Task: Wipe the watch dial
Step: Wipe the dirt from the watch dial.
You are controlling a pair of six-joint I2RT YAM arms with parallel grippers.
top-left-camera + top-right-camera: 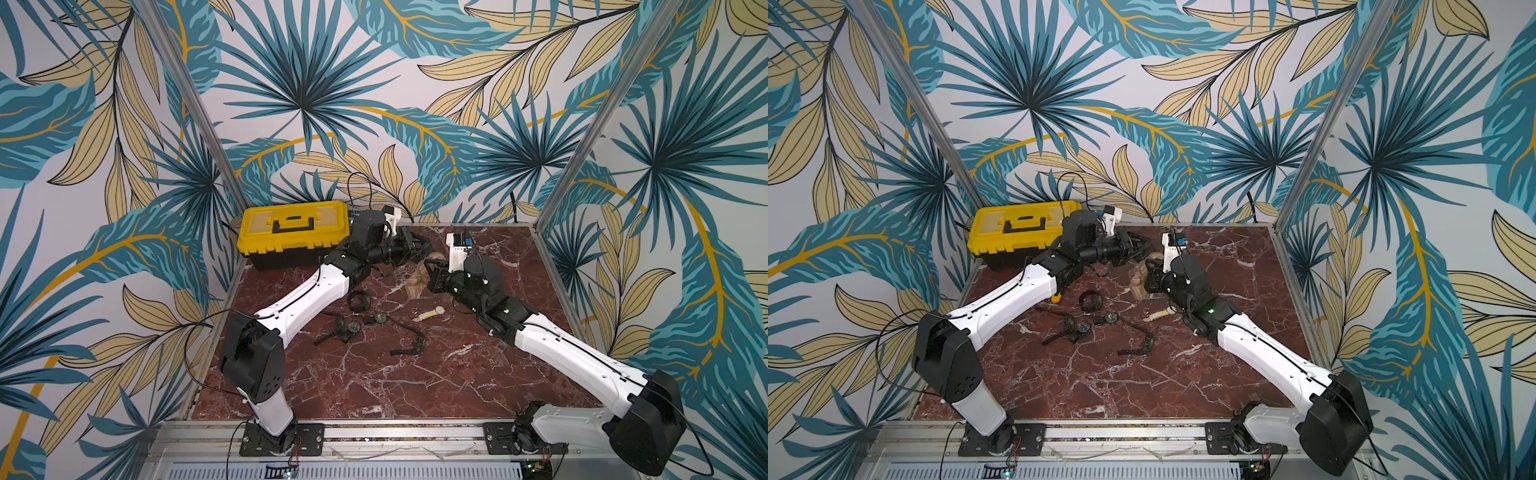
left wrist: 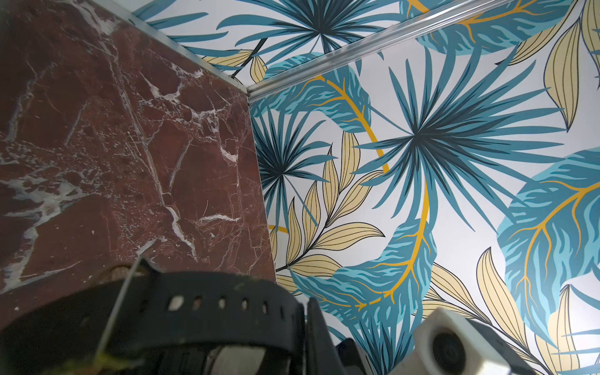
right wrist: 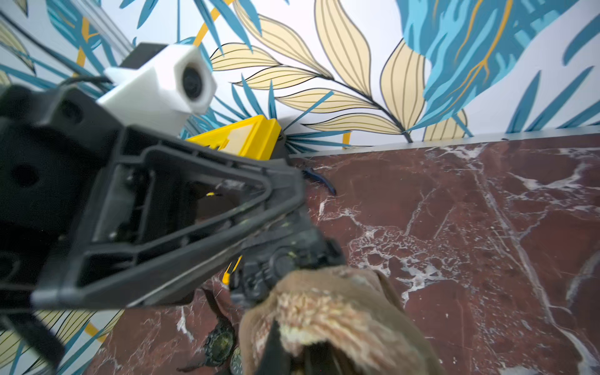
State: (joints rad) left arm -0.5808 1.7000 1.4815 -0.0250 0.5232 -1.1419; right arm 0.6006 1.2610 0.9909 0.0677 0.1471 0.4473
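My left gripper (image 3: 289, 207) has its jaws pressed together on a black watch (image 3: 285, 259), and in the right wrist view the watch case sticks out just past the tips. In the left wrist view I see the strap (image 2: 211, 305) of this watch, with its row of holes, curving in front of the camera. My right gripper (image 1: 433, 270) is closed on a brown cloth (image 3: 331, 311). Its fingers are mostly buried in the folds, and one dark finger (image 3: 276, 347) shows between them. The fluffy edge of the cloth lies against the watch case, but I cannot tell whether it covers the dial. In both top views the two grippers meet tip to tip in the upper middle of the frame, above the far part of the red marble table (image 1: 374, 386), and the cloth (image 1: 417, 278) hangs down under them towards the table. Behind my left arm, at the upper left corner of the table, stands a yellow toolbox (image 1: 293, 228) with a black handle. Nearer to the middle of the frame several dark watches (image 1: 353, 328) and loose straps lie close together on the marble. A cream watch (image 1: 430, 313) lies a little to the right of them, near my right arm. Around the table are walls (image 1: 374, 83) with blue and yellow leaves.
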